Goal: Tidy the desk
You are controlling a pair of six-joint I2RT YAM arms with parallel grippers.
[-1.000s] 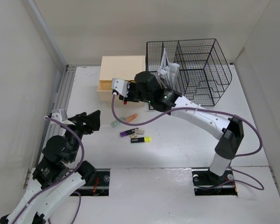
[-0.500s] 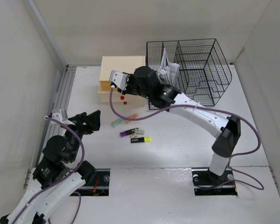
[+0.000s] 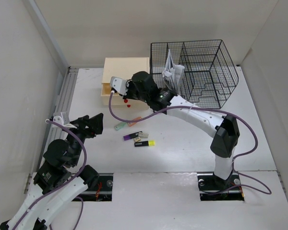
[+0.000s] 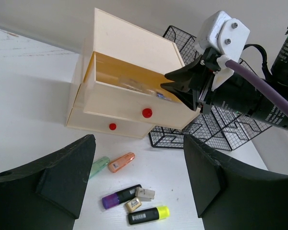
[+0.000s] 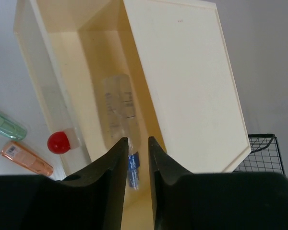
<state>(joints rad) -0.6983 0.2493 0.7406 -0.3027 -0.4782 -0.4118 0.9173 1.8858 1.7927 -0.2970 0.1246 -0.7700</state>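
The desk (image 3: 182, 155): where is it, and how will it handle for you?
— It is the white top under both arms, with a rail (image 3: 62, 100) along its left edge. It is stiff and fixed, nothing you lift. I'd judge you only work the loose bits lying on it. The markers (image 3: 130, 137) sit in a cluster near the middle, in front of the drawer box (image 3: 126, 67).

And those?
— Light, smooth, round plastic, likely to roll or slip. Take each one across the barrel at mid-length. The little blocks (image 3: 143, 135) lie against the markers, so pinch with care.

Your grippers?
— Your left gripper (image 4: 138, 143) hangs spread wide and empty over the left of the desk. Your right gripper (image 5: 137, 143) reaches into the open top drawer (image 4: 129, 103), fingers a thin slit apart. A small blue thing (image 5: 133, 167) shows in that slit. I cannot tell whether it is pinched or just lying there, near a clear piece (image 5: 119, 103).

What's in the way?
— The drawer's front wall with its red knob (image 5: 59, 142), and the wire basket (image 3: 201, 62) just beside the box. Your right arm stretches over the desk behind the markers, so mind it if the left reaches in.
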